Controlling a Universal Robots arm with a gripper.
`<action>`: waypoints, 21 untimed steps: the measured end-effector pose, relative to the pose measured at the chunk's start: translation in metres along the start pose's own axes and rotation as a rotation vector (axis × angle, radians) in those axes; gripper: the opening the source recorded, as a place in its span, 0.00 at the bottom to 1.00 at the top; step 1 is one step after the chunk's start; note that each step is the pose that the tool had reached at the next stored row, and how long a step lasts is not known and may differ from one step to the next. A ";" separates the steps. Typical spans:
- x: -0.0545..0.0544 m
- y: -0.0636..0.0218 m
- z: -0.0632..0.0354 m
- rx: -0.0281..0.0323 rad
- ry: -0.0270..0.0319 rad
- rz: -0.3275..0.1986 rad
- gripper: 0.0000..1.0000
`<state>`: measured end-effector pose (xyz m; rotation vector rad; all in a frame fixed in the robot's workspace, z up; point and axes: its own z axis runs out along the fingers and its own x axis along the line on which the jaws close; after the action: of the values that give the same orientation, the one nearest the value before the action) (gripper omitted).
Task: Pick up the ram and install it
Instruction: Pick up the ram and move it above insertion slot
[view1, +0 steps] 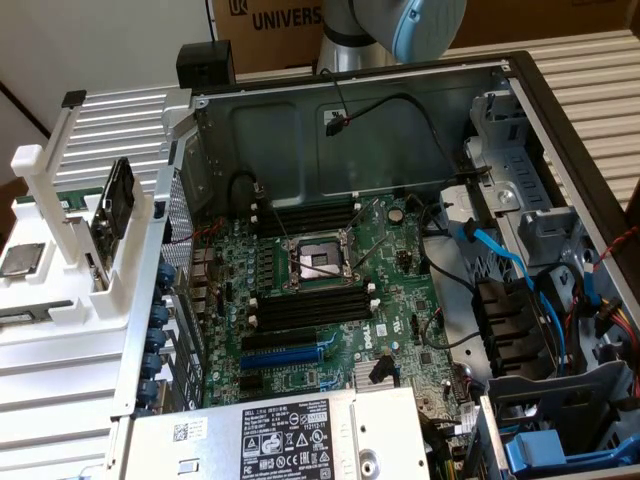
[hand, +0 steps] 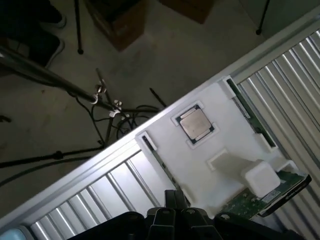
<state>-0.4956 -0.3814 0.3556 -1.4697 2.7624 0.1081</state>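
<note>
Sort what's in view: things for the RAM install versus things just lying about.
For the job: ram, black memory slots, white holder.
Lying about: processor chip, hard drive, blue expansion slot, blue cables.

I see a green motherboard (view1: 395, 265) with black memory slots (view1: 310, 305) and one blue slot (view1: 283, 355), light blue cables (view1: 490, 243), and a white holder (hand: 225, 130) carrying a silver chip (hand: 195, 125) and a dark green ram (hand: 251, 114) over a ribbed pale grey table (hand: 125, 180).
</note>
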 end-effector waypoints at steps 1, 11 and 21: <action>0.000 -0.0001 0.0006 -0.0009 0.0009 -0.018 0.10; 0.000 -0.0007 0.0109 -0.0093 0.0126 -0.237 0.10; 0.001 -0.0017 0.0230 -0.0147 0.0206 -0.392 0.10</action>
<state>-0.4952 -0.3814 0.3326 -1.9884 2.4310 0.1082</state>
